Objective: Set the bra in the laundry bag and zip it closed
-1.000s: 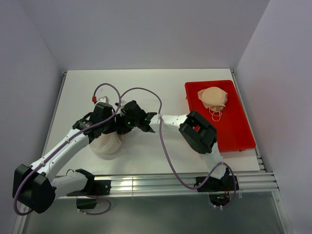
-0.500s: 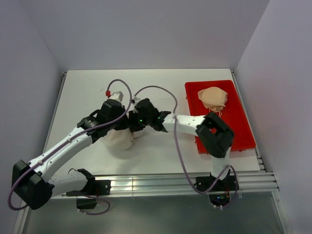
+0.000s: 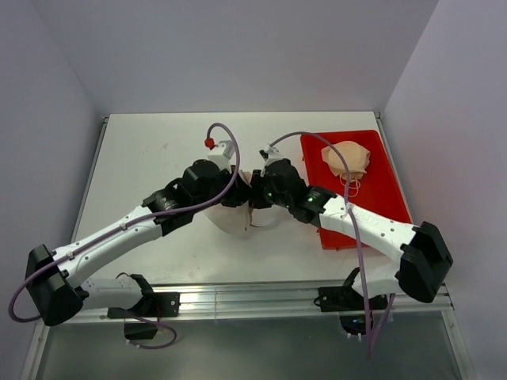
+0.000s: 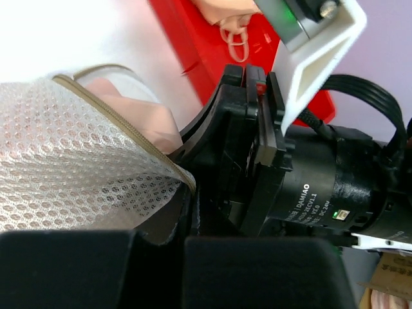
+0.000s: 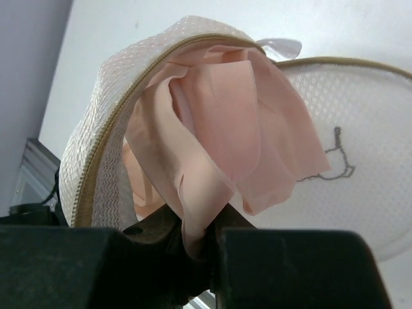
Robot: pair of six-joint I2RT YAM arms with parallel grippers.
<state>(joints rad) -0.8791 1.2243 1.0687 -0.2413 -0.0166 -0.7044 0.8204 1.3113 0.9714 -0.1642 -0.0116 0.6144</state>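
From overhead, your two arms meet over the middle of the table [image 3: 142,150]. The left gripper [image 3: 240,198] and right gripper [image 3: 255,198] are nose to nose at the top of the laundry bag [image 3: 236,224]. The bag is held up above the table near the left edge of the red tray [image 3: 380,198]. A tan bra [image 3: 346,158] lies at the tray's far end, well apart from both grippers. You cannot judge either pair of jaws from this height.

In the left wrist view, your left gripper is fully closed. The bag's mesh runs down into the seam between its fingers, so it has the bag's wall pinched close to the tan zipper edge [image 4: 129,132]. Pink fabric of the bra [image 4: 151,122] shows just behind that edge, inside the opening. The black body of the right gripper sits right up against the bag's rim, with the tray beyond it.

In the right wrist view, your right gripper's jaws are nearly together and clamped on a fold of the bra at the bottom of the frame. The bra bunches upward from there into the bag's open mouth. It sits between the raised mesh wall on the left and the round face with the small dark mark [image 5: 339,154] on the right. One flap hangs over that face. The zipper is open.
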